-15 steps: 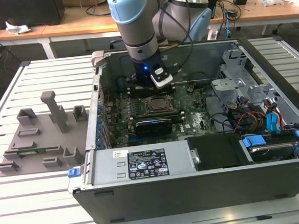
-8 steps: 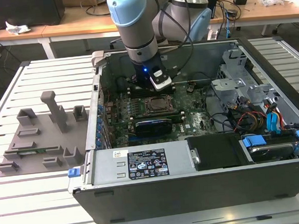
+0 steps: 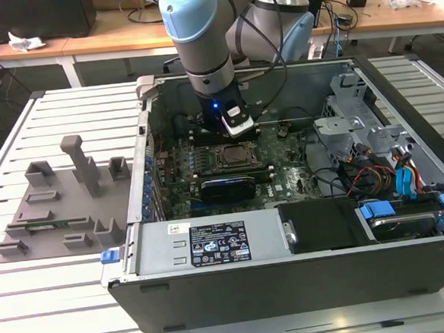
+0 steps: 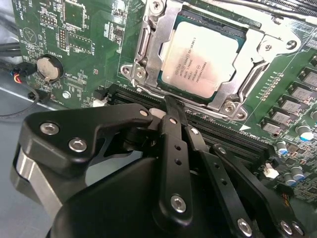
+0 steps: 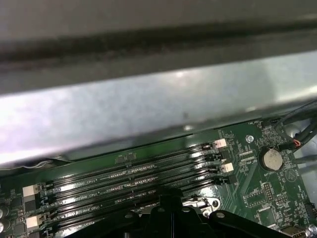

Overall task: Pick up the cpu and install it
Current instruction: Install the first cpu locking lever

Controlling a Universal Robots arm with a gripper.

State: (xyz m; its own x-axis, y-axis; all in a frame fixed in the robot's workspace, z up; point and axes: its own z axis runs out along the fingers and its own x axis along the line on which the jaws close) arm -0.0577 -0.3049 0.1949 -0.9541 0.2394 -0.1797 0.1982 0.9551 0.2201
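Black gripper [image 4: 171, 106] sits close, fingers squeezed together, holding nothing. Cpu [image 4: 201, 58] already lies flat in its socket [image 4: 148, 59]; lift away gently, don't bump.

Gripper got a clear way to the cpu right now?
Probably yes. The cpu lies bare in its socket, top uncovered, and the gripper sits just beside it over the memory slots, with nothing between.

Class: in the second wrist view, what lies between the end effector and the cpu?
Dark memory slots and the socket's metal frame edge separate the end effector from the cpu.
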